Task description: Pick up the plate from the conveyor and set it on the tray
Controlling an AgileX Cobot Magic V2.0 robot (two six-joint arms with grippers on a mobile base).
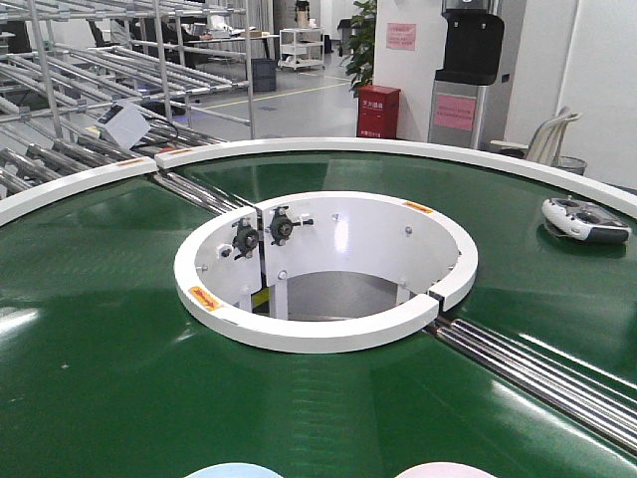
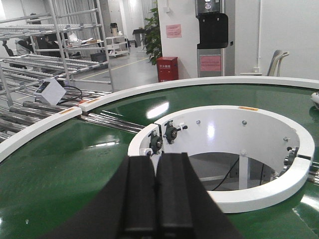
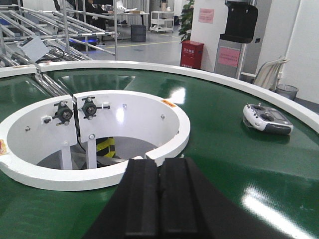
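1. Left gripper [image 2: 157, 164]: fingers pressed together with nothing between them. It hangs over the green belt of the conveyor [image 1: 100, 329]. The white centre ring [image 2: 259, 191] lies just ahead of the tips and lower.
2. Right gripper [image 3: 159, 167]: also together and empty. The ring is ahead and to its left. A grey remote control [image 3: 266, 118] rests on the belt ahead and to its right, well apart.
3. Plates: neither wrist view shows one ahead of the fingertips. The front view shows a blue sliver [image 1: 234, 470] and a pink sliver [image 1: 445, 470] at its bottom edge. These are probably plate rims, but too little shows to be sure. If so, they sit farther out than either set of tips, and lower.
4. Tray: not in any view.
5. Judged stage: pre-grasp, nothing picked yet.
6. To do it well:
   - Spread the fingers before descending.
   - Use the arm on the plate's own side.
   - Reach forward and down to the rim and close across the lip, not the flat.
   - Allow for belt travel.
   - Stay off the ring and the steel roller strips [image 1: 537, 368].
   - Lift level.
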